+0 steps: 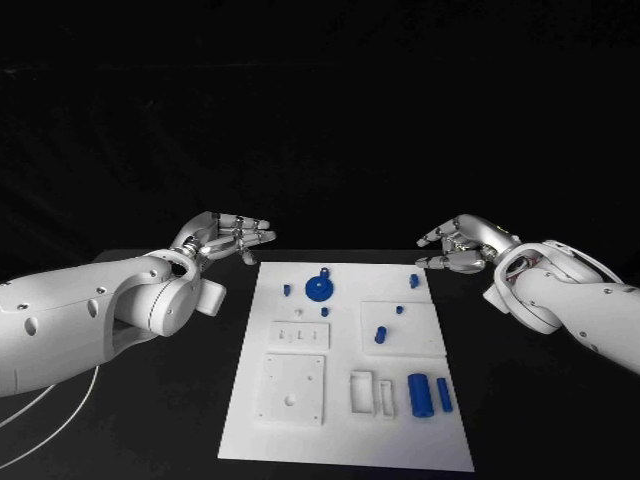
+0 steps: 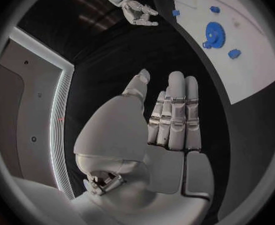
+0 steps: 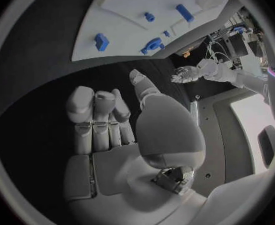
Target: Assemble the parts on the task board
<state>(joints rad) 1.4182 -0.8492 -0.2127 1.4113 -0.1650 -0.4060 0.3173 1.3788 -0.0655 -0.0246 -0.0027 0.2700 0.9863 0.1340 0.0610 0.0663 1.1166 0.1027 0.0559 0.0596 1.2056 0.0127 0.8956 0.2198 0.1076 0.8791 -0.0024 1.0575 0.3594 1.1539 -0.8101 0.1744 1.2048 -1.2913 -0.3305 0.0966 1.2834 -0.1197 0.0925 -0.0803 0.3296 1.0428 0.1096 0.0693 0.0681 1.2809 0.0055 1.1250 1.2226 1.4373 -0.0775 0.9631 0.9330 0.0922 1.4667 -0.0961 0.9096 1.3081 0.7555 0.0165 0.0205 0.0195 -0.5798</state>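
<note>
White plastic, the task board (image 1: 342,440) lies in the middle of the black table (image 1: 551,420), reaching from the near edge toward the far one. Nearest on it stand two blue cylinders (image 1: 430,394) beside pale trays; farther up is a small blue peg (image 1: 381,335), then a blue gear (image 1: 320,288) and a little blue block (image 1: 414,281) by the far end. Beyond these, the left hand (image 1: 228,238) hovers off the board's far left corner and the right hand (image 1: 462,245) off its far right, both empty with fingers loosely spread and touching nothing. I judge the assembly not yet begun: the next move calls for one hand to come down over a loose part and pinch it cleanly. Behind the table, the surroundings are dark.
</note>
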